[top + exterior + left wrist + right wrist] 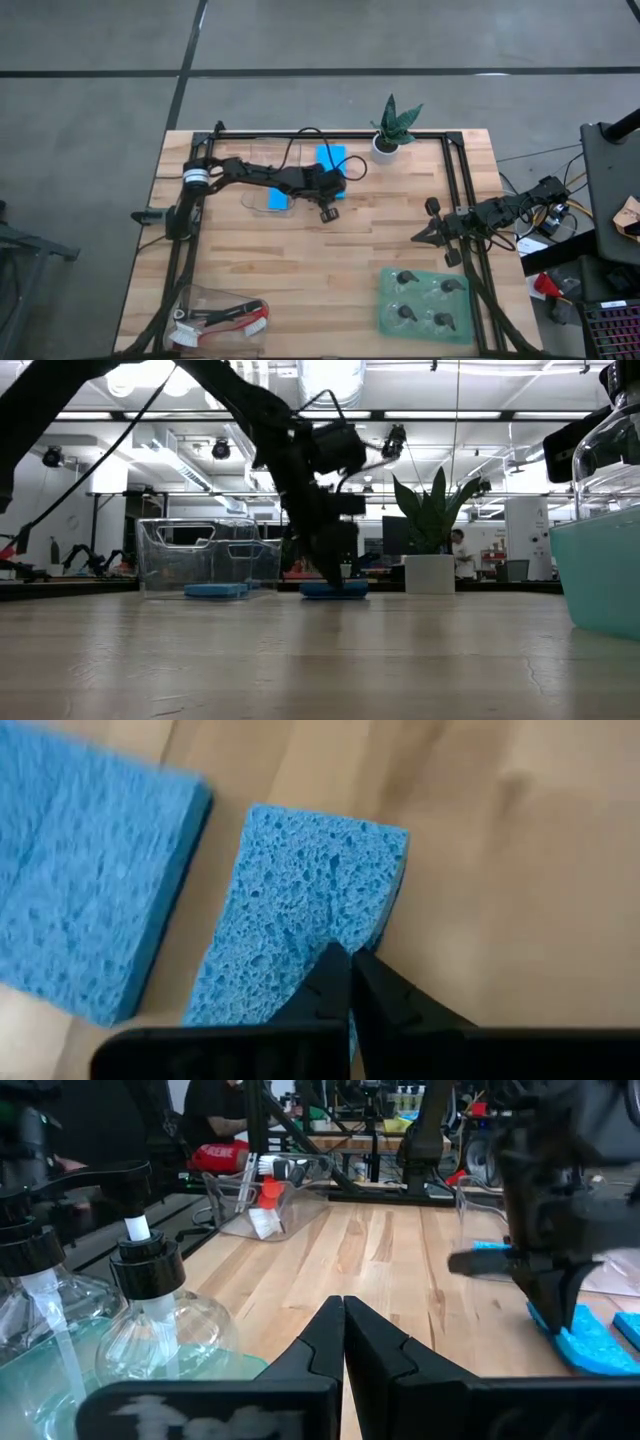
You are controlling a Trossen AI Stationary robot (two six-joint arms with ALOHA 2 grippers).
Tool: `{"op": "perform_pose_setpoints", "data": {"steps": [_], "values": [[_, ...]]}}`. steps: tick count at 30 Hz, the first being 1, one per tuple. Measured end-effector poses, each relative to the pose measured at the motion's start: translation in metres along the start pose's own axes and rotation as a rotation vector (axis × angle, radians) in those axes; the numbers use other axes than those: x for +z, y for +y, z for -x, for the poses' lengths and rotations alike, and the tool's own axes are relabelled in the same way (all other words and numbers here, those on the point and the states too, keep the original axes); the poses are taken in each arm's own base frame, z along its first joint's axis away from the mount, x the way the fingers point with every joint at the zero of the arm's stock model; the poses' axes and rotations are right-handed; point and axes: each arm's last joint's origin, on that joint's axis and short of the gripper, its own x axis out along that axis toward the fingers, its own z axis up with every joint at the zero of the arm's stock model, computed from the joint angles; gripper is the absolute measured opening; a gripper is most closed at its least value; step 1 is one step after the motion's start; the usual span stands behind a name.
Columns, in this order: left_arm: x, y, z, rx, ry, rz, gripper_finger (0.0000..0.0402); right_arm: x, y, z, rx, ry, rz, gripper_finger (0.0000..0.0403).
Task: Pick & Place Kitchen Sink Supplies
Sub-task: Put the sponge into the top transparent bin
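Note:
Three bright-blue sponges show. One lies flat in a clear tray [277,201]. One lies flat on the table [328,155], seen beside the gripper in the left wrist view [80,880]. The third [300,910] is under my left gripper [327,208], which is shut on it at the table's far middle. My right gripper [343,1308] is shut on nothing and hovers near the table's right edge [428,234], by the green tray. Red- and black-handled brushes [225,315] lie in a clear tray at the near left. Black-topped clear pump bottles [425,300] stand in the green tray. My left gripper pinches the third sponge by one long side, between its two fingers [320,982]. The foam is creased in at the pinch. The fingers come from above, pointing down. In the low view the sponge [335,589] sits at table level; whether it is lifted I cannot tell.
A potted plant [390,130] stands at the far edge, right of the sponges. The clear tray [210,555] stands just left of my left gripper. A black frame [455,190] runs along the table's sides. Bare wood [320,270] lies in the middle.

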Motion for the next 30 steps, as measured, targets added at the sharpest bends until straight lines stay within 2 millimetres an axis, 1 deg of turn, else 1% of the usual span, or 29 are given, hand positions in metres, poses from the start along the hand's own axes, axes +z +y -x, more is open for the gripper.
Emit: {"op": "perform_pose_setpoints", "data": {"steps": [2,6,11,14,17,19,21,24,27,30], "values": [[0.005,-0.002,0.011,-0.008,-0.036,-0.002,0.0001,0.000,0.000,0.000,0.000,0.000,0.000,0.0008],[0.014,-0.001,0.042,-0.004,-0.104,0.014,0.0000,0.000,0.000,0.000,0.000,0.000,0.000,0.0008],[0.020,0.004,0.085,0.073,-0.174,0.015,0.0000,0.000,0.000,0.000,0.000,0.000,0.000,0.0008],[0.016,0.011,0.108,0.166,-0.158,0.033,0.0000,0.000,0.000,0.000,0.000,0.000,0.000,0.0008],[0.006,0.021,0.123,0.255,-0.129,0.085,0.0000,0.000,0.000,0.000,0.000,0.000,0.000,0.0008],[-0.002,0.025,0.132,0.273,-0.126,0.114,0.0000,0.000,0.000,0.000,0.000,0.000,0.000,0.0008],[-0.013,0.029,0.138,0.289,-0.120,0.146,0.0000,0.000,0.000,0.000,0.000,0.000,0.000,0.0008],[-0.032,0.033,0.139,0.311,-0.103,0.226,0.0000,0.000,0.000,0.000,0.000,0.000,0.000,0.0008],[-0.051,0.038,0.137,0.323,-0.089,0.308,0.0000,0.000,0.000,0.000,0.000,0.000,0.000,0.0008],[-0.070,0.042,0.127,0.334,-0.058,0.396,0.0000,0.000,0.000,0.000,0.000,0.000,0.000,0.0008]]}}
